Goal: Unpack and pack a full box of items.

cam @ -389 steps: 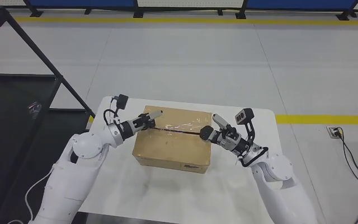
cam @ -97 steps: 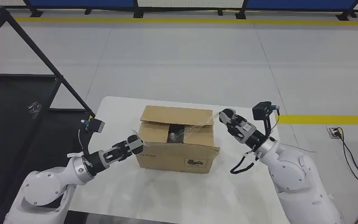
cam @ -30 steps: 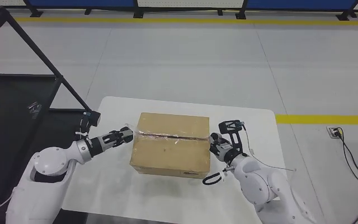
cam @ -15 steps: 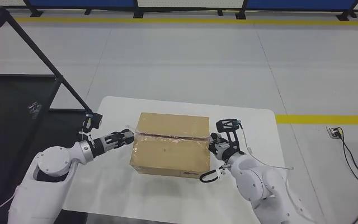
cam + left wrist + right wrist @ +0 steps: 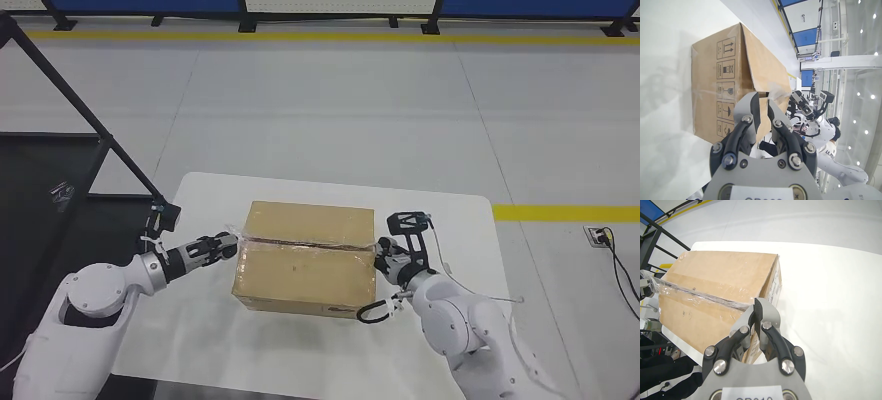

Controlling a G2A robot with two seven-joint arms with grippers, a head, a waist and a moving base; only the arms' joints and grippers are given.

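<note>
Two grippers flank the taped box (image 5: pixel 305 270) on the table (image 5: pixel 450 220). The left gripper (image 5: pixel 762 97) stands slightly apart, the right gripper (image 5: pixel 756 305) pinched together.

Box (image 5: pixel 305 262) sits mid desk (image 5: pixel 450 225); L gripper (image 5: pixel 229 243) at its left end, R gripper (image 5: pixel 379 262) at right end; tape (image 5: pixel 300 243) along top.

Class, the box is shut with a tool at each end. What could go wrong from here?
The clear tape along the seam of the box looks wrinkled and loose, so the box may reopen, or the tape may snag the right tool. With the left tool at the opposite end, an uneven push might slide the box on the table.
</note>
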